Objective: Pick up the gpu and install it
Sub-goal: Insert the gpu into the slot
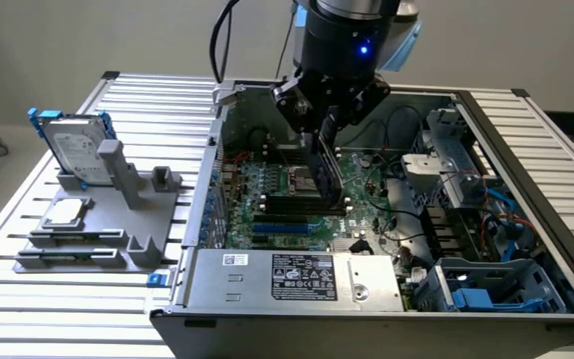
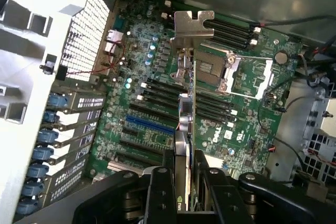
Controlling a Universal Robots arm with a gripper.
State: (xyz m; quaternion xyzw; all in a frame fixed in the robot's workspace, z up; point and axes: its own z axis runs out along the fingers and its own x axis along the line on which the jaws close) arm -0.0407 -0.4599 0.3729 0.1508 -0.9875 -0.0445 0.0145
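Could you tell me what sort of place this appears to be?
Probably a robotics lab bench for computer assembly: an open computer case on a slatted aluminium table, a grey fixture holding a hard drive, and the gripper holding the gpu.

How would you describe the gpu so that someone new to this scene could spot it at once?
Look into the open computer case, above its green motherboard. There the tool grips a thin card on edge: the gpu. Unlike the parts on the grey stand outside, it ends in a silver bracket.

Dell logo [image 2: 219, 131] (inverted) on motherboard [image 2: 142, 40]
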